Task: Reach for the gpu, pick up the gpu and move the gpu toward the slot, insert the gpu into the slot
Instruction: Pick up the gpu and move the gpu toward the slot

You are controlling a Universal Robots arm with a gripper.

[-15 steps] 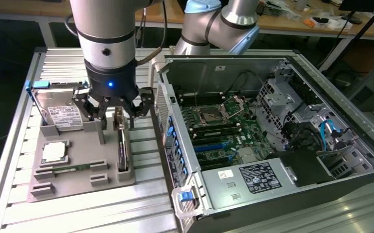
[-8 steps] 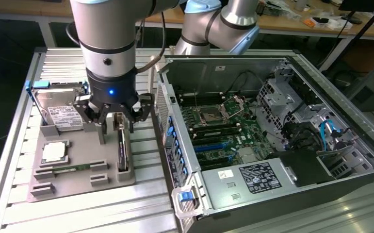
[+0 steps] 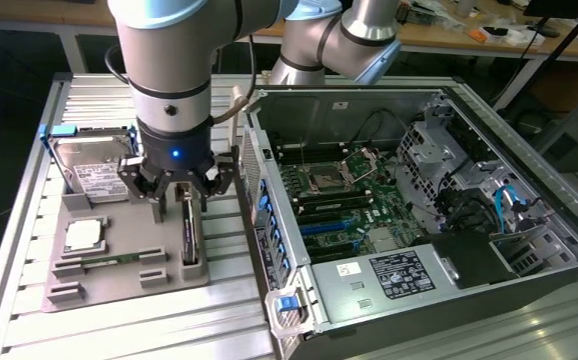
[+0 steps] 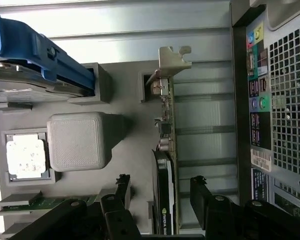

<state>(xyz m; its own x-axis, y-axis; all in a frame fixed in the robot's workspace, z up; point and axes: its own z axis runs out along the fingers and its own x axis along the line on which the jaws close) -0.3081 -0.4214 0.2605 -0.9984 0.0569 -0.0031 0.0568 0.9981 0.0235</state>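
Gpu (image 3: 190, 236) stands on its thin edge in a grey tray (image 3: 109, 283), right under the hand (image 3: 184, 196). Everything rests on a big metal surface (image 3: 118, 334) made of long slats. On the exterior view's right lies a large computer case (image 3: 369, 112) with its side off, so the green board (image 3: 339, 202) inside shows. A thick silver robot arm (image 3: 169, 67) hangs over the tray, just beside the case. The tray lies on the exterior view's left, close to the case. A silver hard drive (image 3: 94, 176) with a blue handle leans at the far end of the tray.

In the wrist view the gpu (image 4: 166, 130) shows its silver end bracket and black cooler cover. The hand (image 4: 161, 192) is spread wide, with one black finger (image 4: 201, 197) on each side of the card. I think the fingers do not touch it, but it is dark there and hard to tell.

A small square chip (image 3: 84, 235) sits in its own pocket of the tray. A thin green memory stick (image 3: 109, 261) lies near it.
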